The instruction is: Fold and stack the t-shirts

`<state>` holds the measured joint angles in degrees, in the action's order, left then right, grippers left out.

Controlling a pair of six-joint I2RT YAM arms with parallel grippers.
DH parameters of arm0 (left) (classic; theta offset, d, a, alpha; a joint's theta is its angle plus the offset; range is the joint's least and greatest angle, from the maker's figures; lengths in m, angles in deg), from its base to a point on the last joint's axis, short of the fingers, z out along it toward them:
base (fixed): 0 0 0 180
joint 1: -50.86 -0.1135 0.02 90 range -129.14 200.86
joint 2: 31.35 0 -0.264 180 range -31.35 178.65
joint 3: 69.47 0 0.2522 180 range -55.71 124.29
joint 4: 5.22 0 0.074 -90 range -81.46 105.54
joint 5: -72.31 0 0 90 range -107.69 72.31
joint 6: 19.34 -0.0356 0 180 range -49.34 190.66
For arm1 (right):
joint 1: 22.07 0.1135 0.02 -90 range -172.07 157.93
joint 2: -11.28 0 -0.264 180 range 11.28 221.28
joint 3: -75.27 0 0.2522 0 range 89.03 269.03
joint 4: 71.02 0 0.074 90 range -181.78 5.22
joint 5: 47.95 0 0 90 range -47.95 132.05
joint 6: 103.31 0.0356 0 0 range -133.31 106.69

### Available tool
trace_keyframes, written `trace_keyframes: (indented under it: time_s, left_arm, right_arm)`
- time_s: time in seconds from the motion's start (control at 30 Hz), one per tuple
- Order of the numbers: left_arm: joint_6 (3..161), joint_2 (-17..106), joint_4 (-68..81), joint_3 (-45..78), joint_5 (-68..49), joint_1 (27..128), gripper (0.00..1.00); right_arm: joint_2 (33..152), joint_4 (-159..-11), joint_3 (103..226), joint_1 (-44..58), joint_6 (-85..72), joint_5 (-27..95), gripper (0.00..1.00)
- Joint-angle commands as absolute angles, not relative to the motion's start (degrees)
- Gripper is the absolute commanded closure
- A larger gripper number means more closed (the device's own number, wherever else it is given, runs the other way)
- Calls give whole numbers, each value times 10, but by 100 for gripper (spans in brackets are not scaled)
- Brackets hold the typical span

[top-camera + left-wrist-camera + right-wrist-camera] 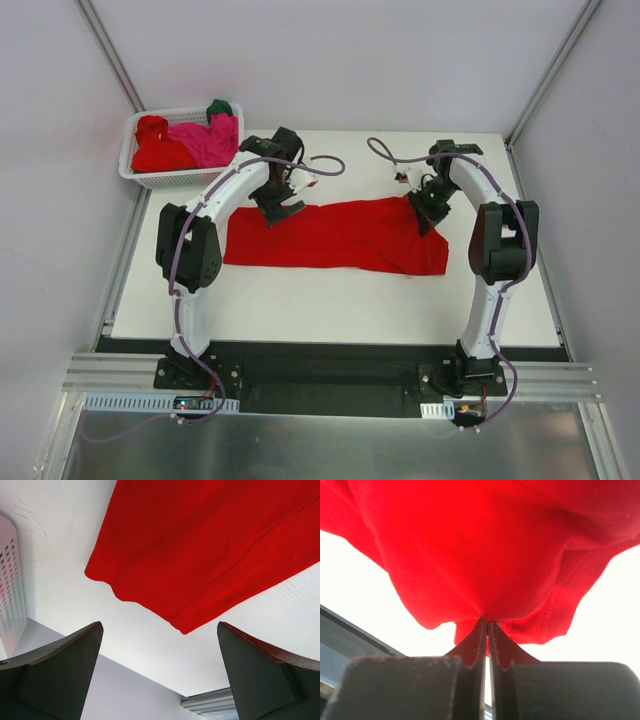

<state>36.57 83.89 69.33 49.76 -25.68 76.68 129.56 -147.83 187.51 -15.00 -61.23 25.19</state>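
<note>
The right tool [486, 625] is pressed together, pinching a bunched fold of the red shirt [330, 238] right at its tips. The left tool [159, 630] hangs spread wide, with the shirt's other corner just ahead of its fingers and not touching them. The shirt lies stretched out on the table [330, 305]. For a clean fold, the left tool should probably drop onto that corner and pinch the hem. Both ends can then lift level. More shirts [190, 145] sit in the basket [150, 180] beyond the left tool.

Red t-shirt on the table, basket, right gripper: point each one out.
red t-shirt [340, 235], top view, middle of the spread cloth
basket [165, 181], top view, near wall
right gripper [486, 623], right wrist view, shut tips pinching cloth
</note>
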Motion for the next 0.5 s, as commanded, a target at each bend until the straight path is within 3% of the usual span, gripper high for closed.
trace_keyframes:
  time_s: [0.0,0.47]
  left_arm:
    - [356,849,711,522,-261,775,0]
    - [353,837,710,511,-267,774,1]
  right_arm:
    - [1260,-1518,1893,-146,-638,281,99]
    - [1264,-1489,1906,-146,-644,335,99]
